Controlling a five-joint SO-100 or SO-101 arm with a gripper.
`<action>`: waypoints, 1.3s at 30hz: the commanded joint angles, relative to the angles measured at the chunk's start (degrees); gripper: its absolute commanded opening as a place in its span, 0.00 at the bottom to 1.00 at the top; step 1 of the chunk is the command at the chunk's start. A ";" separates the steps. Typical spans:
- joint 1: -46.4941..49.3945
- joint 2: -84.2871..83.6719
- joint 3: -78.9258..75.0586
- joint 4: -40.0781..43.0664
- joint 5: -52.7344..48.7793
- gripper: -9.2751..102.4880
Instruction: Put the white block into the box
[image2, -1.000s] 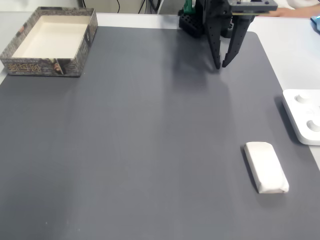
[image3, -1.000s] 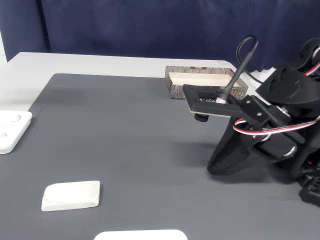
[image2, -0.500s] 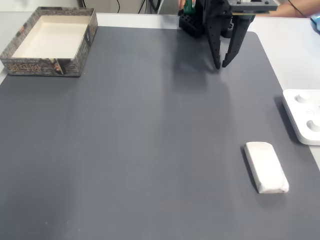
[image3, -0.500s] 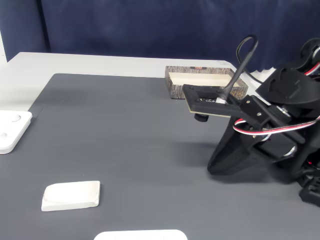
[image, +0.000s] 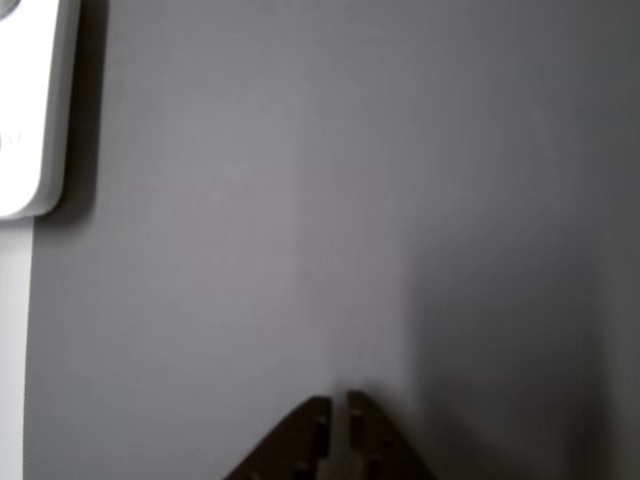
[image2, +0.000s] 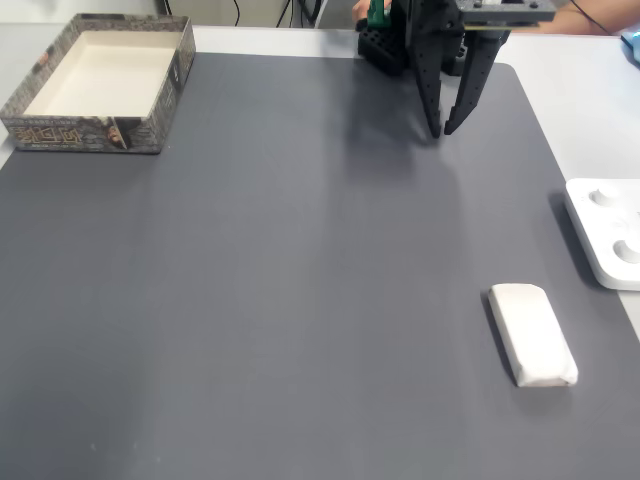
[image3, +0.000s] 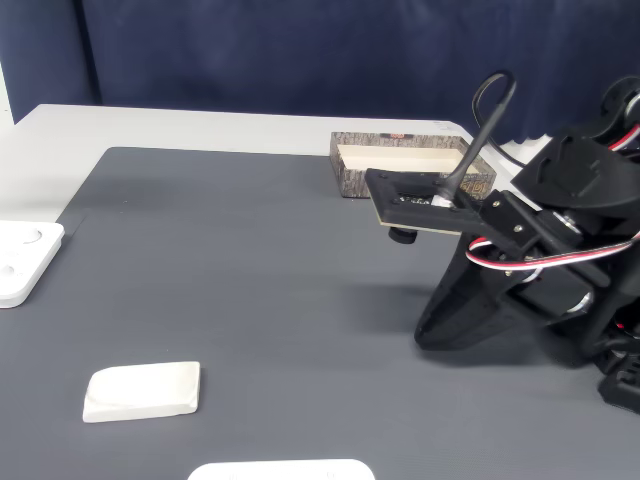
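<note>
The arm is sitting at the far edge of the grey mat (image2: 280, 270), and the reach toward the white block (image2: 533, 334) looks not yet begun. The gripper (image2: 440, 130) is pointing down at the mat with its tips a narrow gap apart, holding nothing; the other view shows the two dark tips (image: 338, 410) almost meeting.

Taking the mat as the landmark, the block is lying flat near its right edge toward the near side in a fixed view, well apart from the gripper. The box (image2: 100, 85) is sitting at the mat's far left corner, empty. A flat white slab (image2: 608, 230) is resting just off the mat's right edge.

The next move probably calls for spreading the jaws, swinging over the block and closing across its narrow width.

The block is a matte oblong with softly rounded edges. The box is shallow, cream inside, with speckled grey-brown walls. The mat is smooth and dull.
</note>
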 joint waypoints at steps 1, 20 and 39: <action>-0.62 2.02 1.14 0.09 -0.35 0.07; -1.32 -0.79 1.14 -1.32 -1.67 0.07; -2.11 -41.40 -29.18 -6.06 -3.25 0.07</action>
